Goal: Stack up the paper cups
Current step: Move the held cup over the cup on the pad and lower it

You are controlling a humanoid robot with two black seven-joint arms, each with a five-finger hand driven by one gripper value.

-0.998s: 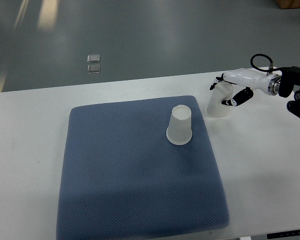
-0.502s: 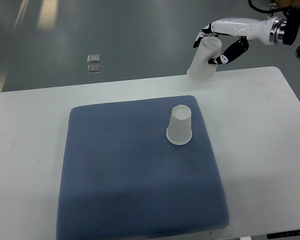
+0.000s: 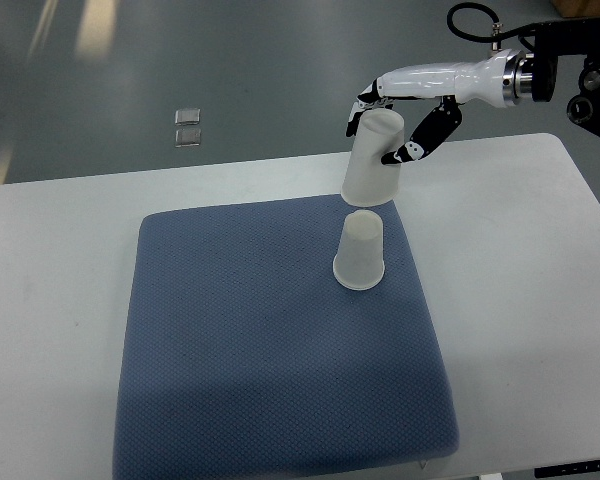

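Right robot hand comes in from the upper right, white arm with black finger joints, fingers wrapped around the closed base of an inverted paper cup. Held cup is mouth-down, tilted a little, top leaning right toward the palm, rim lowest. It hangs in the air just above and slightly far of a second paper cup; the held cup's rim sits close over the second cup's base, contact unclear from this angle. Second cup stands upside down, rim flat on a blue mat, near the mat's far right corner. Mat is textured fabric, roughly square, lying on the white surface and covering most of its middle. Beyond the far edge of the surface, grey floor with a small pale square marker at far left. Left arm not in frame.
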